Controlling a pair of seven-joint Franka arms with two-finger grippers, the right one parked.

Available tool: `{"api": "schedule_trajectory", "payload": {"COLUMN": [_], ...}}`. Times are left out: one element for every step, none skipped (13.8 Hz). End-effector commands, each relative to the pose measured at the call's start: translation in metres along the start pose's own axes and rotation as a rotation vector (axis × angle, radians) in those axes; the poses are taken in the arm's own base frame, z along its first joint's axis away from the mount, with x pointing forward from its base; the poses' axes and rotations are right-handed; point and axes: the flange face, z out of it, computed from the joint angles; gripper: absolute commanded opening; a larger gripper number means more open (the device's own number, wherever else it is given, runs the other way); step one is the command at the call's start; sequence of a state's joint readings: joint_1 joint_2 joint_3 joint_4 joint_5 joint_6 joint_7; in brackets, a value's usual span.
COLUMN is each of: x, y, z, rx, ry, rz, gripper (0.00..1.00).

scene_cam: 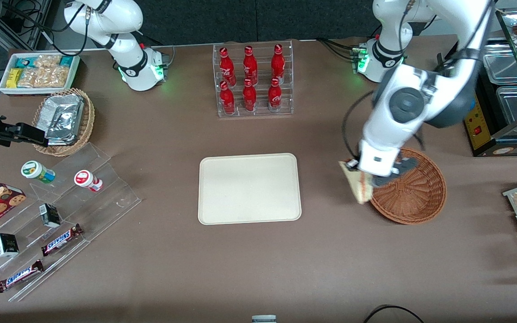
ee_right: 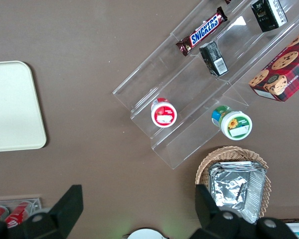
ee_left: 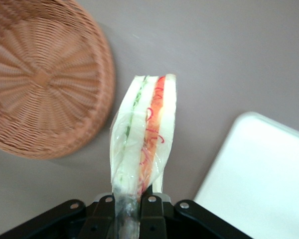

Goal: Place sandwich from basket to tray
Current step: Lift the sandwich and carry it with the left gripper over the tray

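Front view gives you the brown table (scene_cam: pixel 258 269) with the cream tray (scene_cam: pixel 249 188) lying flat near its middle, nothing on it. Toward the working arm's end of the table sits the round reddish-brown wicker basket (scene_cam: pixel 413 193), well apart from the tray. Your left gripper (scene_cam: pixel 368 181) hangs above the basket's rim, on the edge that faces the tray. In the left wrist view you can see the jaws closed tight on the sandwich (ee_left: pixel 142 144), pinching one end of its clear wrapper between the black fingers (ee_left: pixel 152 211), so the wedge hangs clear of the table. Its green and orange-red filling stripes run lengthwise between the white bread. In that same view the sandwich hangs over bare table between the basket (ee_left: pixel 45 84) and a corner of the tray (ee_left: pixel 259 179), touching neither.
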State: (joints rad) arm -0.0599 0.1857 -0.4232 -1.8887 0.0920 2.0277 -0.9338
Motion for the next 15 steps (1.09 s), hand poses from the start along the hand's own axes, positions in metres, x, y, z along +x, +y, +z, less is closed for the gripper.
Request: {"api": "schedule_trajectory", "payload": {"x": [-0.023,-0.047,-0.067,-0.082,-0.097,-0.103,-0.109,-0.121,-0.141,-0.156,-0.160,-0.163,-0.170,-0.176,-0.181], "y": [0.045,0.075,0.097,0.116,0.139,0.154,0.164,0.178,0.192,0.200,0.205,0.208,0.216,0.224,0.229], "z": [0.002,0.011,0.021,0.034,0.049,0.066,0.083,0.091,0.098,0.105,0.110,0.118,0.122,0.129,0.133], "rx": [-0.028,-0.019,-0.001,0.009,0.027,0.045,0.057,0.027,0.000,-0.009,-0.008,-0.004,-0.019,-0.032,-0.040], "ry": [-0.021,-0.015,0.002,0.006,0.041,0.077,0.088,0.099,0.101,0.106,0.117,0.123,0.120,0.114,0.114], "rz": [0.094,0.170,0.212,0.184,0.168,0.150,0.149,0.160,0.177,0.188,0.189,0.197,0.207,0.217,0.225], "gripper": [0.00,0.00,0.00,0.00,0.00,0.00,0.00,0.00,0.00,0.00,0.00,0.00,0.00,0.00,0.00]}}
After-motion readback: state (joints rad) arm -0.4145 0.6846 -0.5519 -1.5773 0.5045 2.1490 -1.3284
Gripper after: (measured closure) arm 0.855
